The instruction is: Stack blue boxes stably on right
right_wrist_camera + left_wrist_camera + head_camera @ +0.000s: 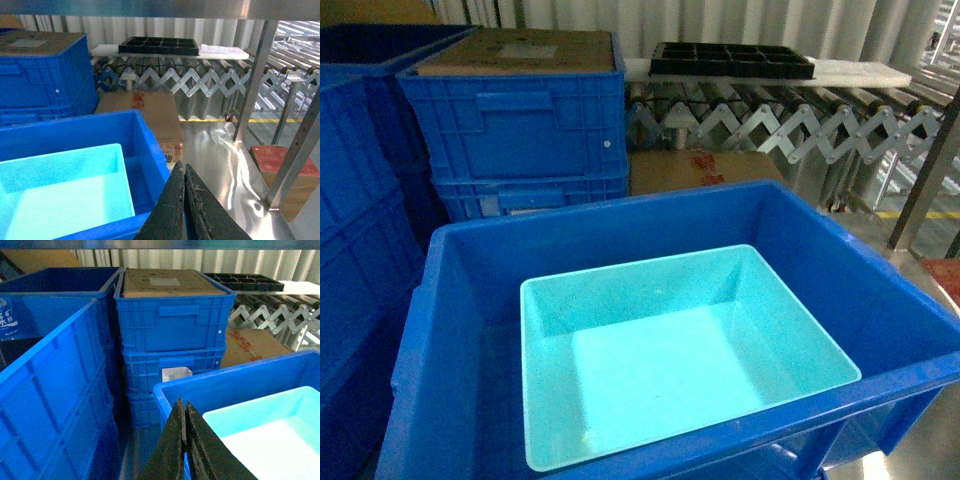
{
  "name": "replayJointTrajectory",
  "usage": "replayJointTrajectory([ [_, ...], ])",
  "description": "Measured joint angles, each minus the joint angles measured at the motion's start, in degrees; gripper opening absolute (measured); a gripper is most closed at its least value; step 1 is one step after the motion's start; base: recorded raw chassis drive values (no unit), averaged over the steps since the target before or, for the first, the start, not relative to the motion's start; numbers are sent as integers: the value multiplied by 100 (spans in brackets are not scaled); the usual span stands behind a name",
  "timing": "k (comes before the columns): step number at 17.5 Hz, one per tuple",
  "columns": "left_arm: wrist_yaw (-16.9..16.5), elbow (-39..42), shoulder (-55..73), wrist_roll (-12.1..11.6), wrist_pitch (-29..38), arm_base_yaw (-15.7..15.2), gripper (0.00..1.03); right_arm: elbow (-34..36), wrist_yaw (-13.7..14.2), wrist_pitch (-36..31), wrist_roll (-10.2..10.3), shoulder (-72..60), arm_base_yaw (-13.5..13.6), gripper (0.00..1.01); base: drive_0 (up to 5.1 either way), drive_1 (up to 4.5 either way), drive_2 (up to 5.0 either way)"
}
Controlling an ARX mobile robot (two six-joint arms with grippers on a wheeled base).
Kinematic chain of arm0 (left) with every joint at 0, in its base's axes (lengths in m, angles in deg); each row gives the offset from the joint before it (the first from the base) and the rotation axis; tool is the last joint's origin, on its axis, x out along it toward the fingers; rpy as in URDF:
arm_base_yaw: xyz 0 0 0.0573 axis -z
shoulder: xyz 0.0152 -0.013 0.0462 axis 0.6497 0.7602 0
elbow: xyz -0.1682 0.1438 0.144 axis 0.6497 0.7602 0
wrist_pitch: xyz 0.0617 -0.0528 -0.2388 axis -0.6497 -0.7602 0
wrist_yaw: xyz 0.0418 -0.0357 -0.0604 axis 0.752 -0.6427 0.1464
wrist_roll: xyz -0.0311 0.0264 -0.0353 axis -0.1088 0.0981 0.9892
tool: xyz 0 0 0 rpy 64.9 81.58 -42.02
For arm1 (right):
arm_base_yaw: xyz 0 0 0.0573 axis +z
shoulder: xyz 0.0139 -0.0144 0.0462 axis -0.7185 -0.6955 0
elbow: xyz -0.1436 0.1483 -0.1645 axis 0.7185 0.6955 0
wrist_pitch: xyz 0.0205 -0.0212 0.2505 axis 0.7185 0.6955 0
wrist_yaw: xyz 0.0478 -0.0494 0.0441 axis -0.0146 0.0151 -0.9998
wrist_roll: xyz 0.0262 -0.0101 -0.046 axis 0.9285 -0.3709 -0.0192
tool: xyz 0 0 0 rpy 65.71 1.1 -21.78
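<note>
One light turquoise blue box sits empty inside a large royal-blue crate right in front of me. No gripper shows in the head view. In the left wrist view my left gripper is shut and empty, over the crate's left rim, with the blue box to its right. In the right wrist view my right gripper is shut on nothing, above the crate's right front corner, and the blue box lies to its left.
Ribbed royal-blue crates stand stacked at the back left, the top one holding cardboard. Behind are a cardboard carton, an extending roller conveyor and a black divided tray. A metal post and a red box stand on the right.
</note>
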Motion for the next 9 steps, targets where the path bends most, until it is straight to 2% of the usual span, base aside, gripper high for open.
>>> replayJointTrajectory([
  [9, -4, 667, -1799, 0, -1051, 0, 2, 557, 2, 627, -2, 1252, 0, 2, 0, 0, 0],
])
